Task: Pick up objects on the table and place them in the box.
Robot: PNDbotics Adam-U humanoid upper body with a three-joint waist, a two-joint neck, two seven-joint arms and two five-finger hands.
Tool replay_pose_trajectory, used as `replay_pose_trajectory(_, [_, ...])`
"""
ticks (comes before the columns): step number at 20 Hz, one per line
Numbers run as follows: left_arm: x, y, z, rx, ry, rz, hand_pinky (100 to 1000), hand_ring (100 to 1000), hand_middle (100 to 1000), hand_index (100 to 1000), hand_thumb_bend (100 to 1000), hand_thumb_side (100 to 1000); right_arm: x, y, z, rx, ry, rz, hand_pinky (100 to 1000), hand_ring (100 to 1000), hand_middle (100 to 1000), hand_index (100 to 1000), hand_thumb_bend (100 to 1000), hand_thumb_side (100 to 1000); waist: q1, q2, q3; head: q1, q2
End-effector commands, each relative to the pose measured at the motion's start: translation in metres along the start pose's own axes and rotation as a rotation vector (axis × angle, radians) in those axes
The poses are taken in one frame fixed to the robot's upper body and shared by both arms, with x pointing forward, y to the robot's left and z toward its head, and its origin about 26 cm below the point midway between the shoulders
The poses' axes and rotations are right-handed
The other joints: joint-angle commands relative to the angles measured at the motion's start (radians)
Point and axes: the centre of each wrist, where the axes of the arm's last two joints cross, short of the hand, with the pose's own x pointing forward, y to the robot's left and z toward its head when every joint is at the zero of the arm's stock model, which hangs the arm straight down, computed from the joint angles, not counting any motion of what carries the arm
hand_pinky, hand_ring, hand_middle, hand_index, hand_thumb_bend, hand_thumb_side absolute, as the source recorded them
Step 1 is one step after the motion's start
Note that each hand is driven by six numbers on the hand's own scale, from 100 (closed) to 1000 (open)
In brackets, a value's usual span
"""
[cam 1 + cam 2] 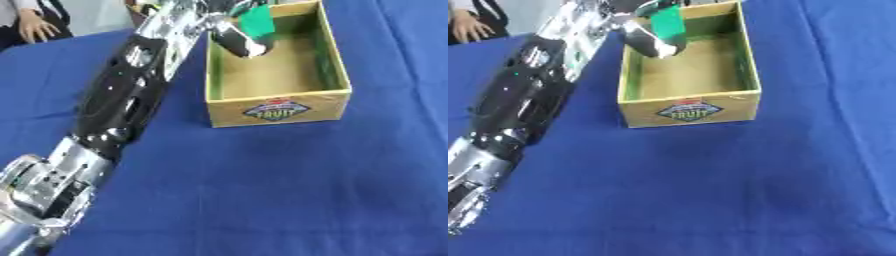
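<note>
Here, the robot's left hand reached over the near-left wall of an open cardboard fruit box, fingers curled round a green block. The object stood roughly upright, above the box's far-left corner, just beyond the fingers. The box sat on a blue tablecloth.

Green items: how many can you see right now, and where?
1. A green item is held in the left hand over the far end of the box. The hand covers part of the box floor, so something may be hidden there.
</note>
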Motion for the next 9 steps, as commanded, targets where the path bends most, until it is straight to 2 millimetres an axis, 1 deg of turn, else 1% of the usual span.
replay_pose_trajectory(1, [-0.006, -0.002, 0.000, 0.000, 0.005, -0.023, 118, 433, 395, 635, 100, 408, 0.006, 0.000, -0.008, -0.006, -0.036, -0.019, 747, 804, 717, 793, 100, 970, -0.008, -0.017, -0.002, 0.011, -0.010])
replay_pose_trajectory(2, [-0.007, -0.005, 0.001, -0.005, 0.002, -0.022, 204, 489, 455, 706, 100, 597, 0.006, 0.000, -0.008, -0.008, -0.038, -0.020, 747, 804, 717, 793, 100, 969, -0.007, -0.017, -0.003, 0.011, -0.010])
replay_pose_trajectory(3, [-0.008, -0.007, 0.002, -0.011, -0.004, -0.019, 235, 509, 476, 734, 100, 646, 0.006, 0.000, -0.008, -0.009, -0.038, -0.021, 747, 804, 717, 793, 100, 969, -0.007, -0.017, -0.003, 0.010, -0.010])
replay_pose_trajectory(4, [-0.009, -0.009, 0.002, -0.020, -0.013, -0.017, 364, 598, 573, 834, 157, 815, 0.006, 0.000, -0.009, -0.009, -0.038, -0.021, 747, 804, 717, 793, 100, 967, -0.006, -0.017, -0.003, 0.009, -0.009])
replay_pose_trajectory(5, [-0.010, -0.011, 0.003, -0.029, -0.024, -0.017, 395, 628, 612, 868, 225, 866, 0.006, 0.000, -0.009, -0.009, -0.038, -0.021, 747, 804, 717, 793, 100, 965, -0.005, -0.017, -0.003, 0.008, -0.008])
replay_pose_trajectory(6, [-0.011, -0.011, 0.004, -0.032, -0.033, -0.017, 452, 696, 707, 932, 407, 978, 0.007, 0.000, -0.009, -0.009, -0.038, -0.020, 746, 803, 717, 792, 100, 962, -0.005, -0.018, -0.002, 0.008, -0.008])
replay_pose_trajectory(7, [-0.013, -0.010, 0.005, -0.032, -0.038, -0.027, 521, 753, 772, 956, 504, 1000, 0.007, 0.000, -0.009, -0.011, -0.040, -0.021, 746, 803, 717, 792, 100, 961, -0.005, -0.018, -0.002, 0.007, -0.008])
replay_pose_trajectory(8, [-0.015, -0.009, 0.006, -0.038, -0.040, -0.044, 590, 800, 841, 986, 620, 1000, 0.007, 0.000, -0.010, -0.011, -0.041, -0.022, 746, 803, 716, 792, 100, 962, -0.005, -0.019, -0.002, 0.006, -0.008])
replay_pose_trajectory(9, [-0.017, -0.008, 0.007, -0.044, -0.035, -0.061, 613, 815, 861, 1000, 684, 1000, 0.007, 0.000, -0.010, -0.011, -0.042, -0.023, 746, 802, 716, 792, 100, 965, -0.006, -0.019, -0.002, 0.005, -0.008])
